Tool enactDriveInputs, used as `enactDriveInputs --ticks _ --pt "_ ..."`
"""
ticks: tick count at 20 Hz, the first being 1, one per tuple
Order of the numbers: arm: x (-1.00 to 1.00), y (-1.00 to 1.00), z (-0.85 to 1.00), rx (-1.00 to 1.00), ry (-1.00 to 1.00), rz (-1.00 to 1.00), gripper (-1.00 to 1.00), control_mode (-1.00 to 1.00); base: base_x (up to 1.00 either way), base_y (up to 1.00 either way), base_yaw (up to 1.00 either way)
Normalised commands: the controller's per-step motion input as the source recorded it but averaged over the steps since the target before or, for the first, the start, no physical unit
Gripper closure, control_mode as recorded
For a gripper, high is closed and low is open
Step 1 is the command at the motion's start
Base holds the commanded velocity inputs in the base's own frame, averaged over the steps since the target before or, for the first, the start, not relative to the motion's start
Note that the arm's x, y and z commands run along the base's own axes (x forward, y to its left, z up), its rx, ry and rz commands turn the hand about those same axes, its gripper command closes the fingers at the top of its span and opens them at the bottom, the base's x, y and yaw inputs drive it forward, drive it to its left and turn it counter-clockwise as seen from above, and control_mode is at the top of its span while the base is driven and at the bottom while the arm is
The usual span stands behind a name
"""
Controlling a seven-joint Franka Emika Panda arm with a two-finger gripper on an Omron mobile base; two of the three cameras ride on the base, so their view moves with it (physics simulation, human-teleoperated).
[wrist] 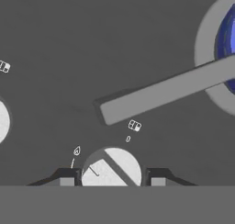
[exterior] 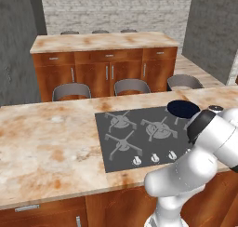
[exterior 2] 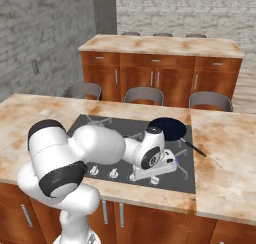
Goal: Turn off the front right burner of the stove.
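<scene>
The two small dark finger tips (wrist: 67,179) are seen spread apart, one on each side of a round white-silver knob (wrist: 111,167) with a raised bar across its face; contact with the knob cannot be told. The two-finger gripper (wrist: 112,181) is thus held open about the knob, low over the front edge of the flat dark grey rectangular stove (exterior: 148,142), which is set into a mottled orange-and-cream stone counter (exterior: 46,142). A dark round frying pan (exterior 2: 168,128) with a long black handle is placed on the stove's back right burner. A pale grey star-shaped burner grate (exterior: 122,141) is recorded at the front left. The pan's blue inside (wrist: 231,44) is glimpsed in the hand view.
</scene>
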Motion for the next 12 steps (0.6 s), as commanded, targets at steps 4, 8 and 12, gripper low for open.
enactDriveInputs --ticks 4,8,12 --pt "0.0 0.14 -0.14 0.0 0.0 0.0 1.0 -1.0 0.0 0.0 0.0" --pt "-0.03 0.32 -0.19 0.0 0.0 0.0 1.0 -1.0 0.0 0.0 0.0" --pt "-0.14 0.2 -0.02 0.0 0.0 -0.06 1.0 -1.0 0.0 0.0 0.0"
